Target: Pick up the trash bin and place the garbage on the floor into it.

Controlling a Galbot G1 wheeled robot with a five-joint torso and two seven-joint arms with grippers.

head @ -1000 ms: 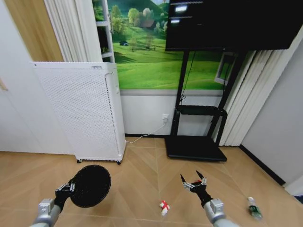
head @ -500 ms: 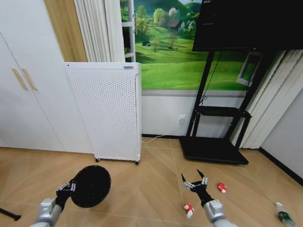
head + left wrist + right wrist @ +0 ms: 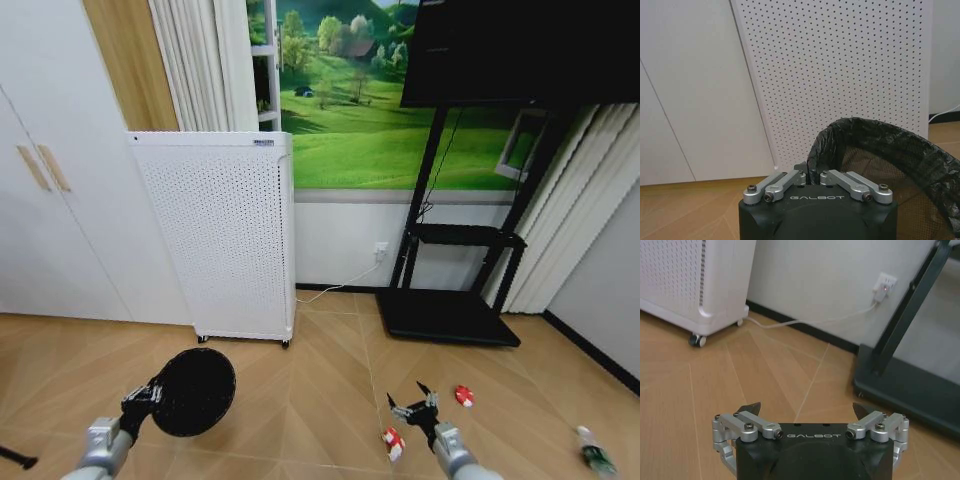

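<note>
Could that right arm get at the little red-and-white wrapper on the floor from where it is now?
Probably yes. The right gripper hangs open, holding nothing, just beside the red-and-white wrapper, with bare wooden floor between them. The left gripper is busy holding the trash bin.

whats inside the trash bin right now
The trash bin, held at its rim by the left gripper, shows a black liner and mesh wall inside, no litter visible. Its bottom is hidden behind the gripper body.

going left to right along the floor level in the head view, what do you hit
left gripper → trash bin → red-and-white wrapper → right gripper → small red piece → bottle
</note>
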